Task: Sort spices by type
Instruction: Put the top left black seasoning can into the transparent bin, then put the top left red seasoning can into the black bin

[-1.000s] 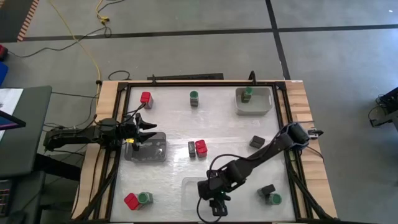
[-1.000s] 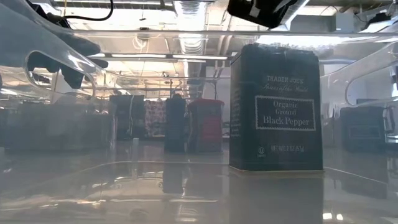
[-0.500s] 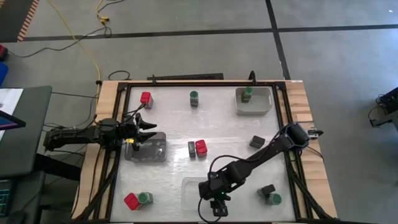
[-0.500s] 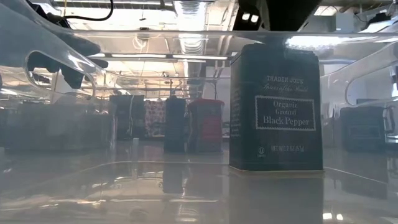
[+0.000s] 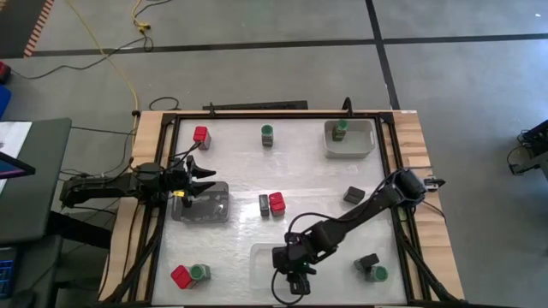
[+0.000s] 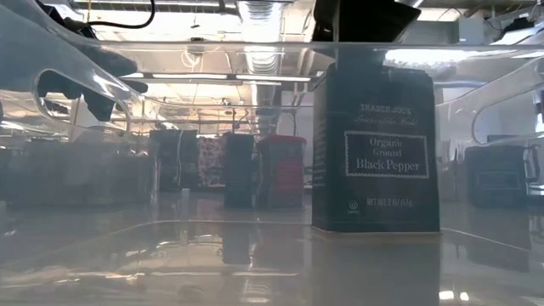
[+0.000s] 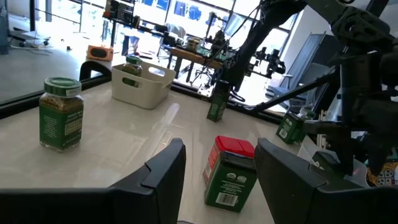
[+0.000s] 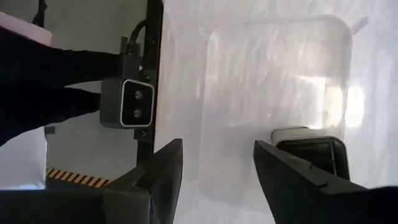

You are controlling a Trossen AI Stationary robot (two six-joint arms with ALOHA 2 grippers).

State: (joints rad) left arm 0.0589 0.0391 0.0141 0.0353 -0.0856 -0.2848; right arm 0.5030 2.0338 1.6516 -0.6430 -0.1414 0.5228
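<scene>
Hovering over the clear tray (image 5: 261, 257) at the desk's near edge, the right claw (image 5: 292, 283) is spread above a black box (image 6: 376, 149); the left claw (image 5: 202, 180) is parted, empty.

Two dark, slender jointed arms, each gripper (image 5: 293, 283) with two matte black angular fingers (image 7: 163, 168).

1. A robotics lab or workshop: at the high view's centre, a wood-edged table (image 5: 411, 137) stands on a grey concrete floor (image 5: 257, 21) crossed by dark lines.
2. A yellow cable (image 5: 120, 60) trails upper left.
3. The left wrist view's top shows workbenches (image 7: 186, 56) loaded with equipment.
</scene>
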